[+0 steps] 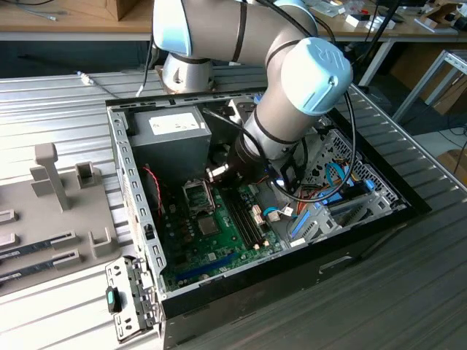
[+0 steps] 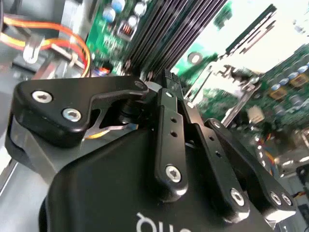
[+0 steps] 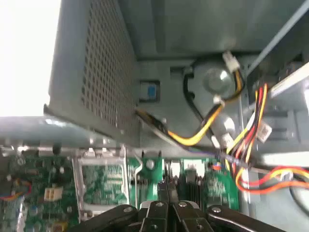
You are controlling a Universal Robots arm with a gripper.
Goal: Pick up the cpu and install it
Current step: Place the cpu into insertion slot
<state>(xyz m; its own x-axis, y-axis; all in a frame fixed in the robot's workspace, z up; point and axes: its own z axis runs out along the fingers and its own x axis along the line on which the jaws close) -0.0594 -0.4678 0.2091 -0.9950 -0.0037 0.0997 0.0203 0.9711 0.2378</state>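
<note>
In the exterior view, my arm reaches down into the open computer case (image 1: 125, 175), and my pincer (image 1: 217, 173) hangs just above the processor socket (image 1: 198, 195), on the side nearest the memory slots (image 1: 244, 215). The socket's frame looks dark, and I see a silver-grey square beside it. In the second wrist view, my pincer (image 2: 169, 83) has its 2 fingers drawn together to a narrow tip. I can see nothing gripped between them. The memory slots (image 2: 164, 34) run just beyond the tip. In the first wrist view, my pincer (image 3: 170, 194) is just beside the socket's open frame, with the green board showing through it. The perforated power supply (image 3: 91, 72) stands beyond the socket. I cannot tell where the cpu is. I judge that it is not yet locked in and that closing the frame is still to do.
</note>
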